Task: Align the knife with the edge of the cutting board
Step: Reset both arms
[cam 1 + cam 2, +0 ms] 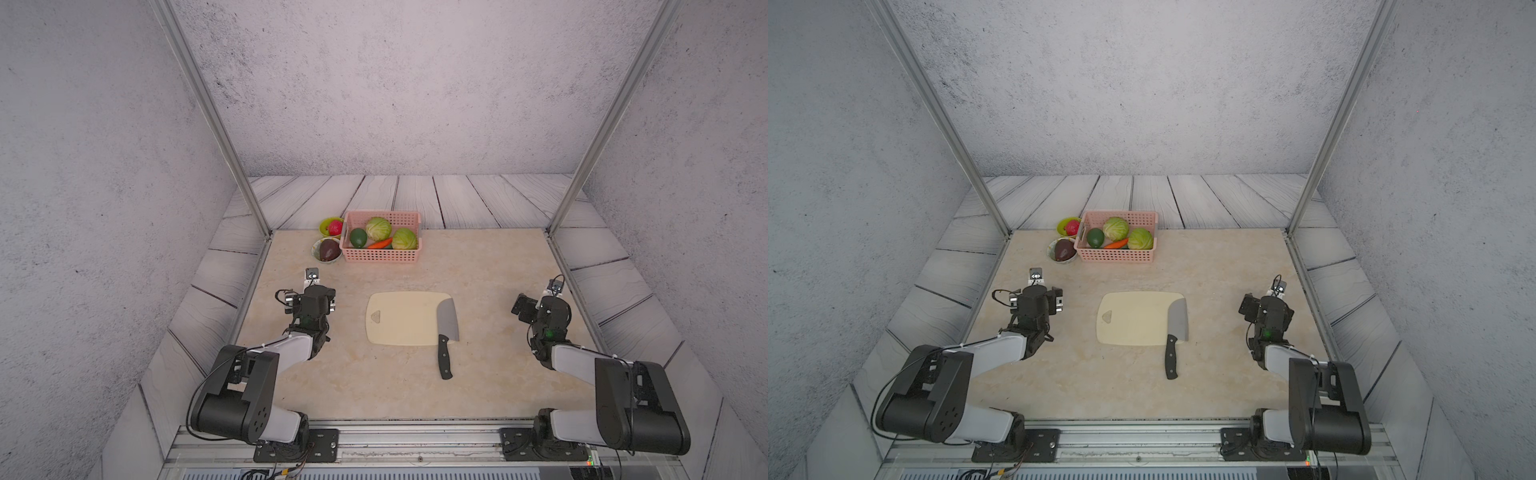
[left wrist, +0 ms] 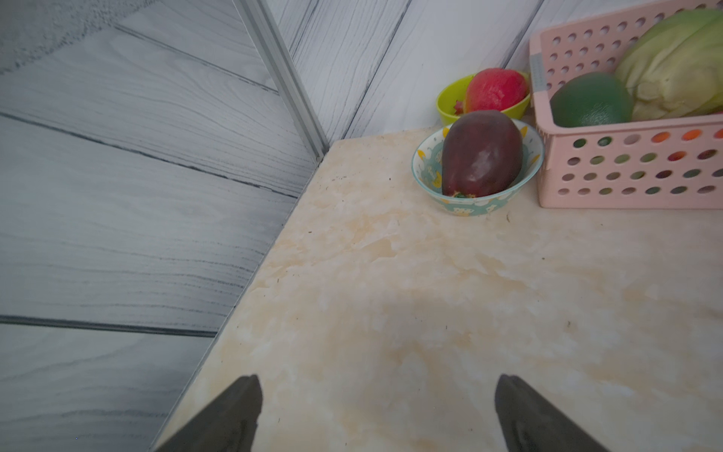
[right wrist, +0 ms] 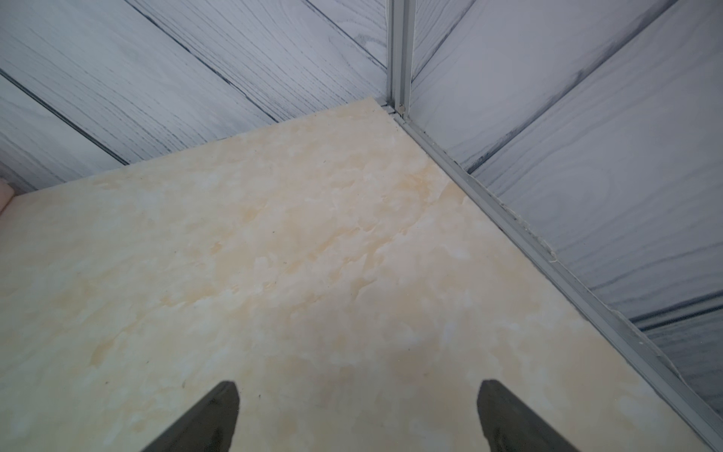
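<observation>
The pale cream cutting board point(image 1: 401, 320) point(image 1: 1133, 320) lies flat in the middle of the marble table, its triangular hole at the left short end. The knife point(image 1: 448, 322) point(image 1: 1177, 321) rests with its grey blade on the board's right end, nearly parallel to that short edge. Its black handle point(image 1: 444, 359) overhangs the near edge onto the table. My left gripper point(image 1: 312, 287) point(image 2: 377, 391) hovers open left of the board, over bare table. My right gripper point(image 1: 541, 301) point(image 3: 358, 395) hovers open far right of the board, also empty. Neither wrist view shows knife or board.
A pink basket point(image 1: 380, 255) point(image 2: 626, 172) of cabbages, an avocado and a carrot stands at the back left. Beside it are a green bowl point(image 1: 325, 226) with a red fruit and a patterned bowl point(image 2: 469, 207) with a dark fruit. Metal posts point(image 1: 249, 199) and walls border the table.
</observation>
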{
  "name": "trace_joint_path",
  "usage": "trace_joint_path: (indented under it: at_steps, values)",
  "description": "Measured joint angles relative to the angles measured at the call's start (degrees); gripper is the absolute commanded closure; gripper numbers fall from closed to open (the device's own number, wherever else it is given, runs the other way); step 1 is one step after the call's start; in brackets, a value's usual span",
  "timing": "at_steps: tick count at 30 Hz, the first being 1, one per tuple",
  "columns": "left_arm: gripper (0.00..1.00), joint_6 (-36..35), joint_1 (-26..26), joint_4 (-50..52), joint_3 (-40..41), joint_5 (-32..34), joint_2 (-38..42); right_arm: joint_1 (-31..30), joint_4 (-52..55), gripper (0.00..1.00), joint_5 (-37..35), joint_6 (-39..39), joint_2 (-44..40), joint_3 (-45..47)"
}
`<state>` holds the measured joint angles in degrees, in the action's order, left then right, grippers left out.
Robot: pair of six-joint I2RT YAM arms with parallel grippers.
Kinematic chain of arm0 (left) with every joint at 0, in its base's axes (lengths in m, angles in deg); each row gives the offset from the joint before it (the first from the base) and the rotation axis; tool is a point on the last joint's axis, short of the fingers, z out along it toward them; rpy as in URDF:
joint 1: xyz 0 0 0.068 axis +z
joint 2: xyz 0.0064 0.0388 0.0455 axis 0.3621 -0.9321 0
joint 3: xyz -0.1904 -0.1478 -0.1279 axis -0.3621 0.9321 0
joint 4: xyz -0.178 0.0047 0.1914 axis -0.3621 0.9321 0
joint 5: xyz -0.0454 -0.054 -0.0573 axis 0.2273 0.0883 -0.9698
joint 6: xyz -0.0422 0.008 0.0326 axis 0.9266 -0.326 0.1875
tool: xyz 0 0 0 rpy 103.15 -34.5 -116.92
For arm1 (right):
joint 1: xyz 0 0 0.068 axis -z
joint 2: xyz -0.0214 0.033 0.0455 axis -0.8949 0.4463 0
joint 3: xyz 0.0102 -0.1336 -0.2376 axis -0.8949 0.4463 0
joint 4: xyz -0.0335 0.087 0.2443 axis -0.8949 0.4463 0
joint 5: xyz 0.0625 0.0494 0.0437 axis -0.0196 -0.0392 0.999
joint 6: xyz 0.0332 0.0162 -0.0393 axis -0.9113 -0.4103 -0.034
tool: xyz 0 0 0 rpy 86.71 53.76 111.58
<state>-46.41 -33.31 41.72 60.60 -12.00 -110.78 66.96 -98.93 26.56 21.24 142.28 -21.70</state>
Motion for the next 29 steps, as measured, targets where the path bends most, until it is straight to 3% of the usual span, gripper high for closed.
trace_joint_path:
  at_steps: [4, 7, 10, 14, 29]
  values:
    - [0.02, -0.90, 2.34, -8.09, 4.96, -3.85, -1.29, -0.02, -6.19, 0.01, 0.74, 1.42, 3.04, 2.78]
    - [0.02, -0.26, 7.02, -10.12, 4.59, -10.69, -4.57, -0.04, -7.80, 0.01, 3.15, 2.82, 4.28, 1.51]
    - [0.02, 0.35, 10.80, -8.63, 2.69, -16.81, -6.75, -0.31, -9.51, 0.01, 7.32, 5.16, 9.88, -2.23]
    - [0.02, 1.18, 12.35, -8.11, 1.07, -21.62, -6.73, -1.57, -8.22, 0.01, 9.88, 7.50, 10.67, -4.74]
    - [0.02, 1.49, 12.35, -6.69, 0.55, -25.44, -6.73, -2.05, -2.08, 0.01, 13.92, 10.47, 10.47, -6.80]
